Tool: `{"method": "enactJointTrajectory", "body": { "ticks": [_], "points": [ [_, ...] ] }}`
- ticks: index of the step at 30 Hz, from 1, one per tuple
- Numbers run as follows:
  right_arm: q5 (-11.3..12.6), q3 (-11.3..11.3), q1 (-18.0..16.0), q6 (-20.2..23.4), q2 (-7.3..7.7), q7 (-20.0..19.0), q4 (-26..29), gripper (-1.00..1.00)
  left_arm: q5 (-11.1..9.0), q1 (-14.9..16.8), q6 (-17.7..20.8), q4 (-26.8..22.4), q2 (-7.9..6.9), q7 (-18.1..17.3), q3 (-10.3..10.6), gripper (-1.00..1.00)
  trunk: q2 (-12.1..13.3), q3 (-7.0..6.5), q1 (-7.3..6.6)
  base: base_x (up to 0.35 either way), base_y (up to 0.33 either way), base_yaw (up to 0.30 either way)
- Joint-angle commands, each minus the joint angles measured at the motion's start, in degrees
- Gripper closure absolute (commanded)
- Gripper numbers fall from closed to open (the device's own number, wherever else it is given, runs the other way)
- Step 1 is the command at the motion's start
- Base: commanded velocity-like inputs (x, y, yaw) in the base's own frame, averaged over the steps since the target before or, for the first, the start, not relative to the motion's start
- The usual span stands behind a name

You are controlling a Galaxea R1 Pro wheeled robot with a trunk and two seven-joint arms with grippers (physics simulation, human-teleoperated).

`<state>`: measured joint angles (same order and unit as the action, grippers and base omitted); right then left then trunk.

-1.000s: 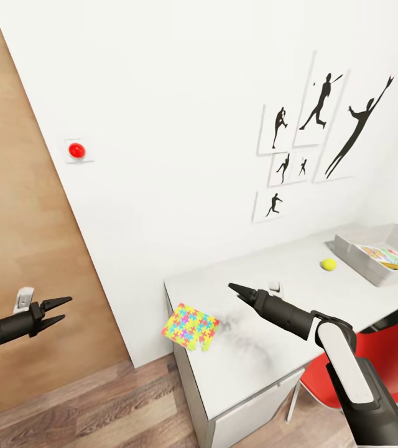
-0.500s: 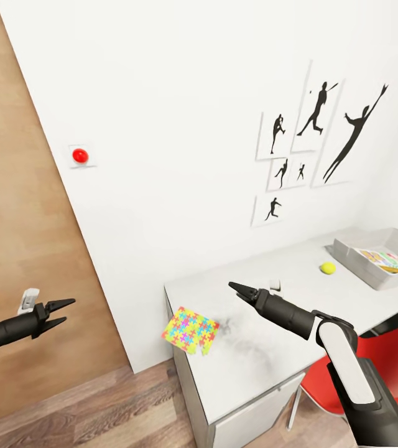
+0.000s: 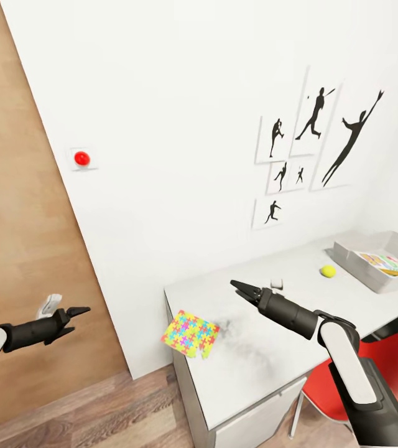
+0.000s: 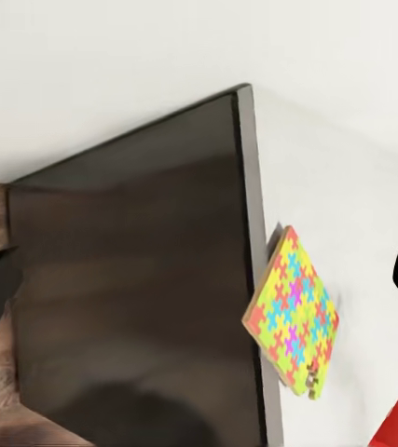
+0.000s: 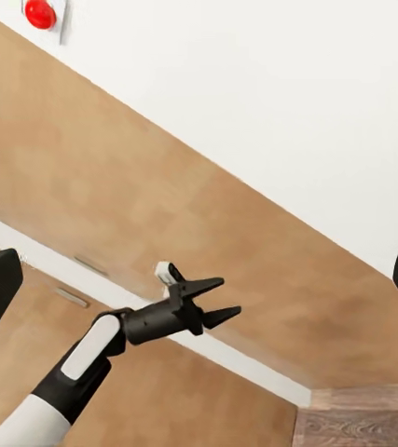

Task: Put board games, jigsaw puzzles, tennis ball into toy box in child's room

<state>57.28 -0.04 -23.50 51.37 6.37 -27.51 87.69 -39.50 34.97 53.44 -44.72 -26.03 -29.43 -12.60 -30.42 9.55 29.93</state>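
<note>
A colourful jigsaw puzzle (image 3: 191, 334) lies on the white table (image 3: 267, 354), overhanging its left corner; the left wrist view shows the jigsaw puzzle (image 4: 292, 321) from the side. The yellow tennis ball (image 3: 328, 271) rests further back, beside the grey toy box (image 3: 356, 264), which holds a colourful board game (image 3: 393, 262). My right gripper (image 3: 234, 285) hovers open over the table, between the puzzle and the ball. My left gripper (image 3: 82, 316) is open and empty, off the table's left side by the wooden door; the right wrist view shows the left gripper (image 5: 230, 295) too.
A red chair (image 3: 379, 367) stands at the table's front right. A small white camera mount sits on my right gripper. Silhouette pictures (image 3: 311, 143) and a red button (image 3: 82, 158) are on the wall. A wooden door (image 3: 18, 236) is at the left.
My left arm has swung toward the table and dropped a little. The head camera has shifted slightly. The right arm and the toys have held still.
</note>
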Motion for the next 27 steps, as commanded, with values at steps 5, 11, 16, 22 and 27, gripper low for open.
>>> {"method": "enactJointTrajectory", "body": {
  "ticks": [5, 11, 16, 22, 27],
  "points": [
    [-0.1, -0.3, -0.1, 0.2, 0.04, -0.8, 0.0, -1.00, 0.2, 0.2, 0.3, 0.0, 1.71, 4.6, -0.1, -1.00, -2.1, 0.85, 1.13, 0.000, 0.000, 0.000],
    [-0.1, -0.3, 0.0, 0.1, 0.01, -0.9, -0.1, -1.00, 0.2, 0.3, 0.0, 0.0, 3.12, 8.2, 0.1, -1.00, -4.5, 1.90, 2.45, 0.000, 0.000, 0.000],
    [-0.1, -0.4, -0.1, 0.1, 0.04, -0.9, -0.1, -1.00, 0.2, 0.3, -2.2, 0.0, 4.65, 8.7, 0.2, -1.00, -6.5, 2.80, 3.54, 0.000, 0.000, 0.000],
    [0.0, -0.3, -0.1, 0.4, 0.05, -1.0, 0.1, -1.00, 1.0, 0.3, -3.3, 0.1, 5.58, 8.9, 0.3, -1.00, -8.9, 3.88, 4.86, 0.000, 0.000, 0.000],
    [0.1, -1.0, -0.1, 4.4, -0.02, -3.2, 2.7, -1.00, 1.2, 0.3, -3.4, 0.1, 5.72, 8.9, 0.3, -1.00, -10.9, 4.77, 5.96, 0.000, 0.000, 0.000]
  ]
}}
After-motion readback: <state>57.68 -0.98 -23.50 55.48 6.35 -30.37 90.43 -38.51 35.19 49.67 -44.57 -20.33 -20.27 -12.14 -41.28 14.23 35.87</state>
